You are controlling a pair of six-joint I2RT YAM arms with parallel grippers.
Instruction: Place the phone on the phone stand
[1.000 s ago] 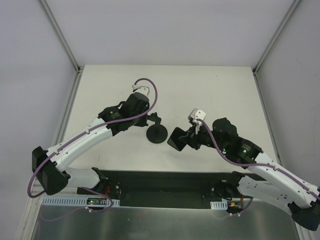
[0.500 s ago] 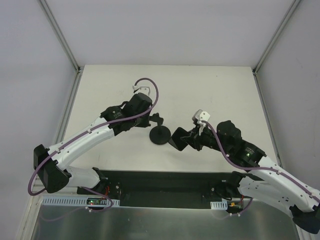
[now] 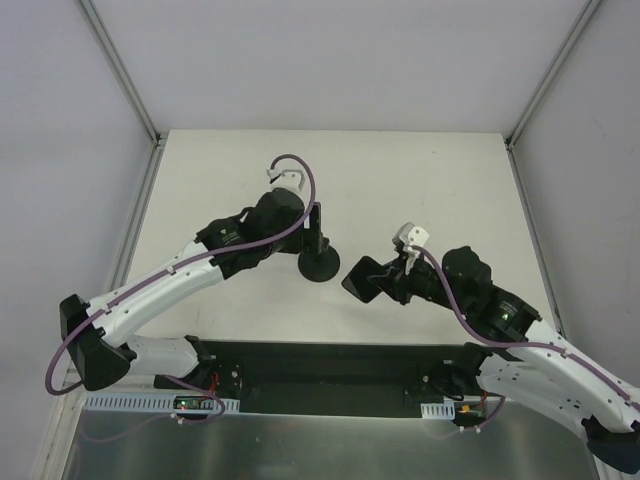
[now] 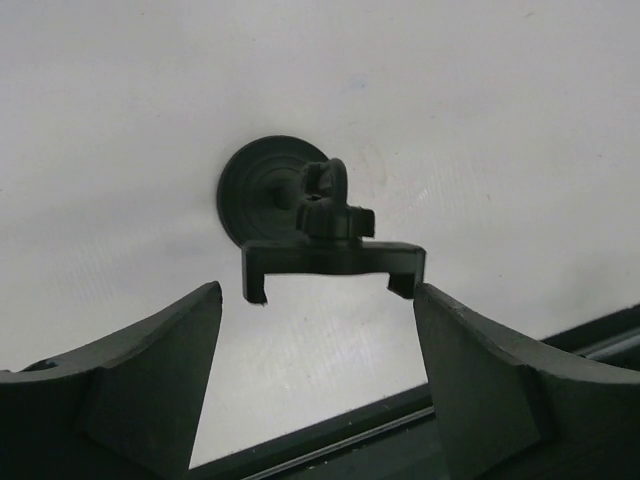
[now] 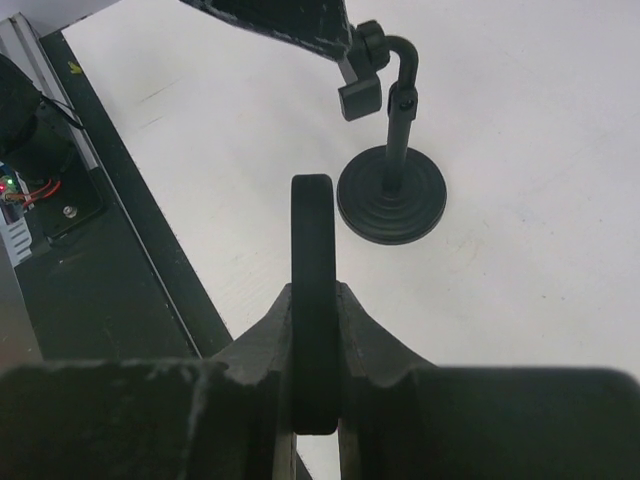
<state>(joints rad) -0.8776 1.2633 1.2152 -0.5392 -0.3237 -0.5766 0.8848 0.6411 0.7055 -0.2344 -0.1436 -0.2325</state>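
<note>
At mid-table, the right gripper (image 5: 314, 305) clamps the phone (image 5: 312, 225), 3 o'clock of the phone stand (image 3: 321, 266). The left gripper (image 4: 318, 300) gapes wide beside it, empty

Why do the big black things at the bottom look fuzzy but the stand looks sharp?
Left wrist view: the jaws sit right by the lens, so they blur, while the phone stand farther off is sharp. Right wrist view: same, soft jaws and near end of the phone. Top external view: faint shadows only.
</note>
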